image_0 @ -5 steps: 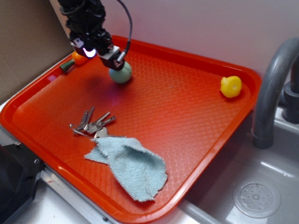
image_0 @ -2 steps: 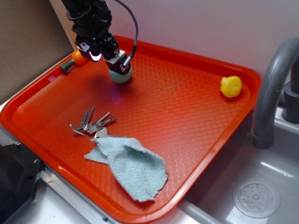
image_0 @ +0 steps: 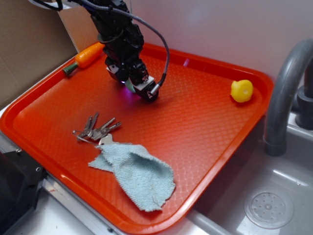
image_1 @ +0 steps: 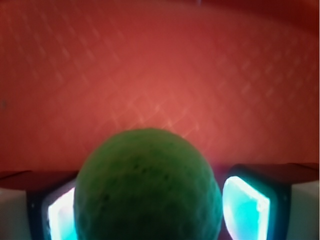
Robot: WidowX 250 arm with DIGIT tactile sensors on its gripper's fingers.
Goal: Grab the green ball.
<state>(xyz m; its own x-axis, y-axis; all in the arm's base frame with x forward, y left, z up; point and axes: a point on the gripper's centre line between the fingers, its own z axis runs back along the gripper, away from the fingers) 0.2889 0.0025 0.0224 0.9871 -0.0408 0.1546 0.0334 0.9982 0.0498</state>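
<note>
The green ball fills the lower middle of the wrist view, resting on the orange tray. It sits between my gripper's two lit pads. The left pad is partly covered by the ball and the right pad stands a sliver off it. The jaws are spread wide, open around the ball. From the exterior view my gripper is down at the tray's back middle and hides most of the ball.
A bunch of keys and a pale blue cloth lie at the tray's front. A yellow rounded toy sits at the back right, a toy carrot at the back left. A grey faucet and sink are to the right.
My gripper has come down and shifted right and forward over the ball. The ball, visible under the fingers before, is now mostly hidden by the gripper in the exterior view.
</note>
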